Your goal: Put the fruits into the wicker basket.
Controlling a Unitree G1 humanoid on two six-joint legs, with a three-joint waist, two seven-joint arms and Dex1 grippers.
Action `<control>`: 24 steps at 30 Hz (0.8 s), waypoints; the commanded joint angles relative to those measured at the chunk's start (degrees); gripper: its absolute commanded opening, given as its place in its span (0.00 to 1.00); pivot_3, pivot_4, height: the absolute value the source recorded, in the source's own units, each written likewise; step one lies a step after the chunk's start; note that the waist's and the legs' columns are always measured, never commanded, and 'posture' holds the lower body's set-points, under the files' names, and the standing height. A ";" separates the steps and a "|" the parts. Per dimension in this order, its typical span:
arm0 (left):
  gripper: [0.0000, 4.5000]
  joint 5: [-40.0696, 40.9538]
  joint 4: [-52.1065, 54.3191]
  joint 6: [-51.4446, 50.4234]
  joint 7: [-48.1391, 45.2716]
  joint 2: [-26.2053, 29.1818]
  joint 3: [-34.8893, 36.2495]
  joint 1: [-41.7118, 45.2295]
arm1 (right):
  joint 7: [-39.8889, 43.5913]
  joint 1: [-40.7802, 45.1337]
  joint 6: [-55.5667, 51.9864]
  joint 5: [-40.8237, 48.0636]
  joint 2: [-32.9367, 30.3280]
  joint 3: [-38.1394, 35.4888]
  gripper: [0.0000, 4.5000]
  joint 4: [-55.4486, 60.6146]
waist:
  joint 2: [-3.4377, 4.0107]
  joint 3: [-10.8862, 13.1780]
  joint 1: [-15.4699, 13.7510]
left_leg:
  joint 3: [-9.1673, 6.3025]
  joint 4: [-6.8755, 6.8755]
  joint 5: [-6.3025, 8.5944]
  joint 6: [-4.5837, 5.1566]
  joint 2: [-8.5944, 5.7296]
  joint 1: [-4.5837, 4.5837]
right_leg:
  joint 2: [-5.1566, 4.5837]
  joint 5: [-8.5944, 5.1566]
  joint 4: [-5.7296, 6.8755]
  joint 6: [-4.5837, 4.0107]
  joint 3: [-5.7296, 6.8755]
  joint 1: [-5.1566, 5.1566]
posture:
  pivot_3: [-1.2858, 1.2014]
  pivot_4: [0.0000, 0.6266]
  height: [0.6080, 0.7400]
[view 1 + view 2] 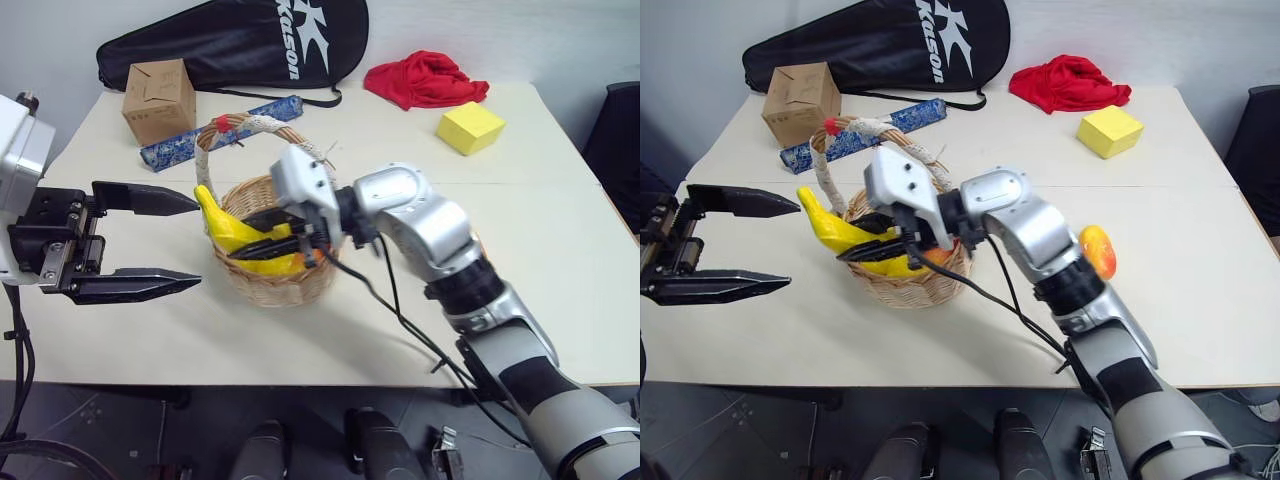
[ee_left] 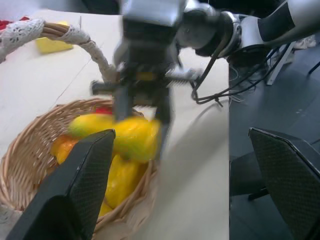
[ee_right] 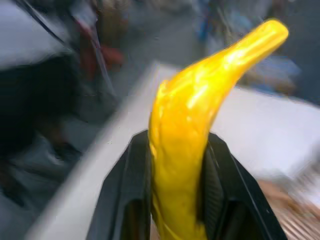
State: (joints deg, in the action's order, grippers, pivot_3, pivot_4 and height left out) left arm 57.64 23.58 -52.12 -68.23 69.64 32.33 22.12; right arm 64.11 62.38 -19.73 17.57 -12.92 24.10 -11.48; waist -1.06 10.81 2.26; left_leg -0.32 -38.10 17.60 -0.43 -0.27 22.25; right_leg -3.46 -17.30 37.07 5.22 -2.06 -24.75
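The wicker basket (image 1: pixel 290 285) stands mid-table, its white-wrapped handle (image 1: pixel 235 125) arching over it. Several yellow and orange fruits (image 2: pixel 90 125) lie inside. My right gripper (image 1: pixel 255 232) reaches in from the right over the basket's rim, shut on the yellow banana (image 1: pixel 222 228), whose tip sticks out past the left rim. The right wrist view shows the banana (image 3: pixel 185 150) clamped between both fingers. Just left of the basket, my left gripper (image 1: pixel 190 243) hangs open and holds nothing. An orange-red fruit (image 1: pixel 1098 252) lies on the table behind my right forearm.
At the back of the table are a cardboard box (image 1: pixel 158 98), a blue patterned roll (image 1: pixel 220 133), a black racket bag (image 1: pixel 250 40), a red cloth (image 1: pixel 425 78) and a yellow foam block (image 1: pixel 470 127). The table's front edge runs just below the basket.
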 commanded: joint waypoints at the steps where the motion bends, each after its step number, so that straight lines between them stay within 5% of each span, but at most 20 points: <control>1: 1.00 1.60 1.57 -0.06 0.84 0.76 2.97 -0.32 | -2.63 1.92 2.83 -2.94 1.54 -1.94 0.49 -2.00 | 0.00 0.00 0.05 | 0.00 0.01 -0.06 -0.10 0.00 0.02 | 0.00 0.00 0.00 0.00 0.00 0.00 | 0.52 0.24 1.00; 6: 1.00 1.93 1.69 0.40 1.26 0.69 2.76 -0.65 | 5.35 -1.27 -10.68 10.29 -3.08 -7.75 0.88 10.61 | 0.00 0.00 -0.07 | -0.03 0.02 -0.05 -0.09 0.00 0.07 | -0.01 0.00 0.06 0.00 0.03 0.00 | 0.52 0.24 1.00; 10: 1.00 1.63 0.05 2.03 0.87 0.41 -0.42 1.44 | 9.12 -3.97 -24.86 23.68 -10.59 -14.22 0.88 20.52 | 0.00 0.00 -0.62 | -0.23 0.04 0.07 0.10 0.00 0.12 | -0.06 0.00 -0.09 0.00 0.21 0.14 | 0.52 0.24 1.00; 16: 1.00 2.11 -1.61 4.04 0.48 -1.21 -7.10 6.76 | 2.60 -7.64 -36.38 29.49 -22.35 -24.44 0.88 23.95 | -0.01 0.00 -0.61 | -0.25 0.04 0.06 0.09 -0.01 0.05 | -0.08 -0.02 -0.20 -0.03 0.20 0.16 | 0.52 0.24 1.00; 19: 1.00 2.22 -1.29 4.62 0.78 -3.15 -10.40 9.07 | -1.26 -13.82 -36.85 26.03 -29.95 -28.03 1.00 25.20 | -0.01 0.00 -0.66 | -0.24 0.05 0.06 0.08 -0.01 0.02 | -0.07 -0.03 -0.18 -0.06 0.19 0.17 | 0.52 0.24 1.00; 24: 1.00 0.63 -0.82 5.97 2.08 -8.05 -16.68 12.90 | -16.52 -27.33 -30.88 12.58 -33.97 -29.59 1.00 25.10 | -0.03 -0.01 -0.67 | -0.10 0.05 0.07 0.10 -0.03 0.02 | -0.04 -0.03 -0.16 -0.05 0.08 0.17 | 0.52 0.24 1.00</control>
State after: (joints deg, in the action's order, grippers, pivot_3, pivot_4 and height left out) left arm 58.76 21.99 -47.32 -66.48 61.77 16.53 33.87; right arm 52.57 36.44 -53.08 34.42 -46.36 -4.73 12.92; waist -1.08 10.80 1.59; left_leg -0.40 -38.05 17.66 -0.32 -0.31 22.27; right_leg -3.49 -17.32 36.91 5.18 -1.99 -24.59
